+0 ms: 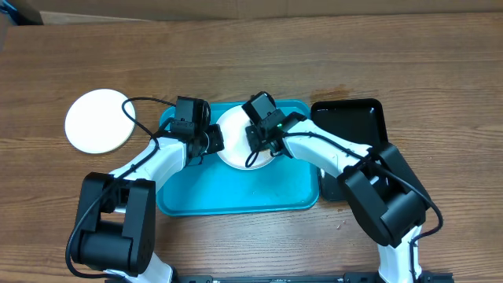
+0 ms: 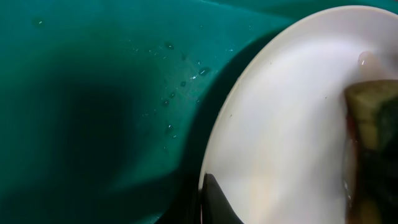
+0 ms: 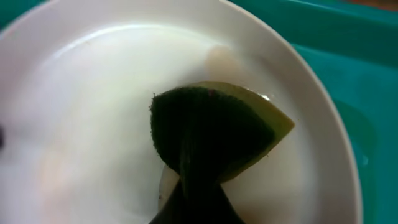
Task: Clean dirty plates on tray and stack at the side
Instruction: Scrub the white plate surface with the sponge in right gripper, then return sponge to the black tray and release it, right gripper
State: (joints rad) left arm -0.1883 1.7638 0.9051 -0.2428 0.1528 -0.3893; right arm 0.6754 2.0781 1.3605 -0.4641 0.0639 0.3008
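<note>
A white plate (image 1: 233, 148) lies at the back middle of the turquoise tray (image 1: 236, 192). My left gripper (image 1: 209, 141) is shut on the plate's left rim. In the left wrist view one dark finger (image 2: 217, 202) lies over the edge of the plate (image 2: 280, 124), above the wet tray floor (image 2: 93, 93). My right gripper (image 1: 263, 137) is shut on a green and yellow sponge (image 3: 211, 130) and presses it onto the plate's inside (image 3: 81, 93). The same sponge (image 2: 373, 118) shows at the right edge of the left wrist view. Faint smears are visible on the plate.
A second white plate (image 1: 98, 120) sits on the wooden table left of the tray. A smaller black tray (image 1: 350, 118) lies just right of the turquoise one, partly under my right arm. Turquoise tray rim (image 3: 348, 50) shows beyond the plate.
</note>
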